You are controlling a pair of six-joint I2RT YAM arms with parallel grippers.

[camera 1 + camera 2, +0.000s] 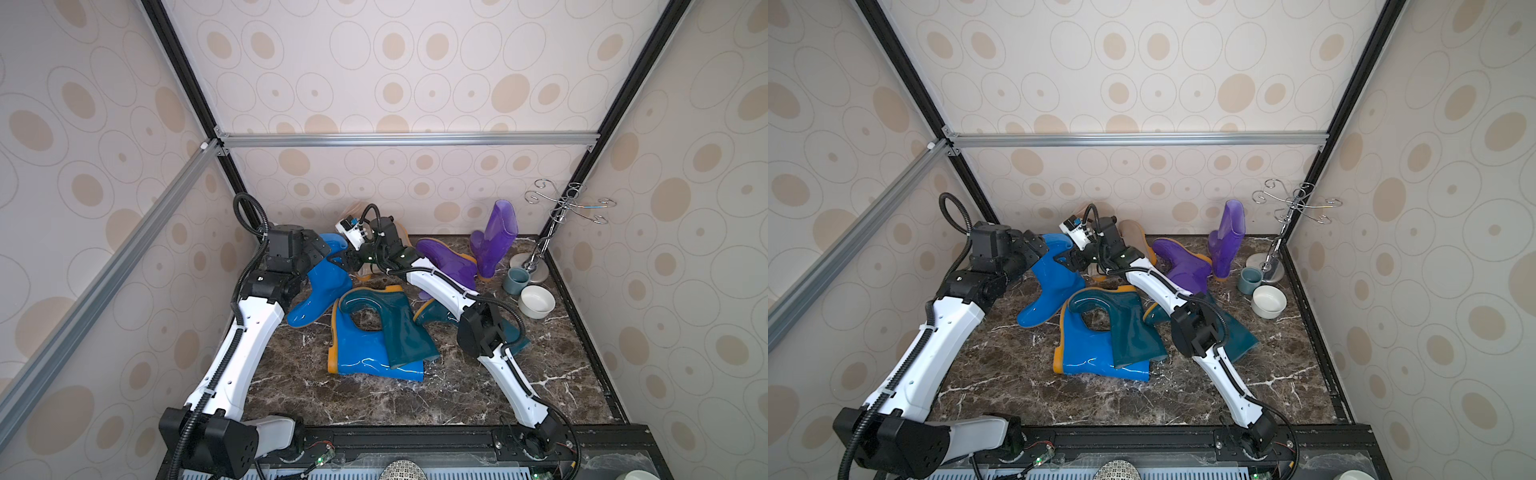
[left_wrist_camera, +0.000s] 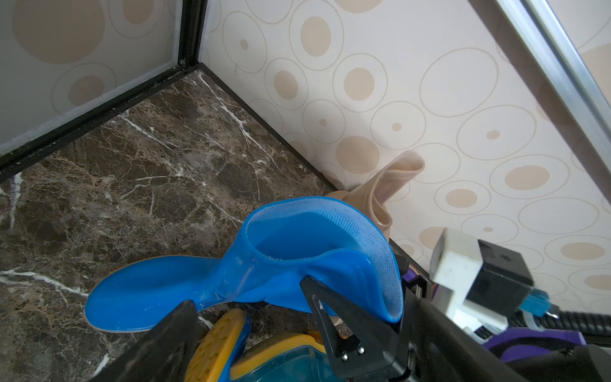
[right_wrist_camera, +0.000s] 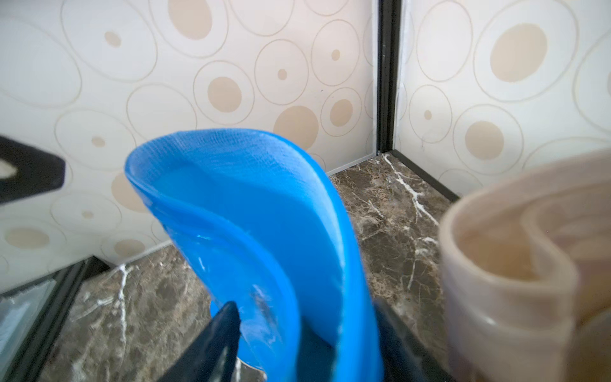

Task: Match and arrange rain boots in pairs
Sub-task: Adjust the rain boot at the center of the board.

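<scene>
Blue rubber first: the standing blue boot [image 1: 326, 286] leans just behind the flat blue boot [image 1: 365, 357], sole on the marble [image 1: 415, 399]. At its cuff the right gripper [image 3: 305, 309] is partly closed and pinches the squashed wall, with fingers [image 3: 218, 344] on either side. Beside that cuff the left gripper [image 2: 246, 292] is spread wide and holds nothing; contact unclear. Well right of the flat blue boot, the grey-blue cup [image 1: 516, 279] and white bowl [image 1: 536, 302] sit just beside each other. Bowl inside is plain white, cup inside too dark to read.

Left arm [image 1: 245, 336], right arm [image 1: 509, 384]: 2 units, white shells, black joint housings, black corrugated cables, white zip ties, green base LEDs.
</scene>
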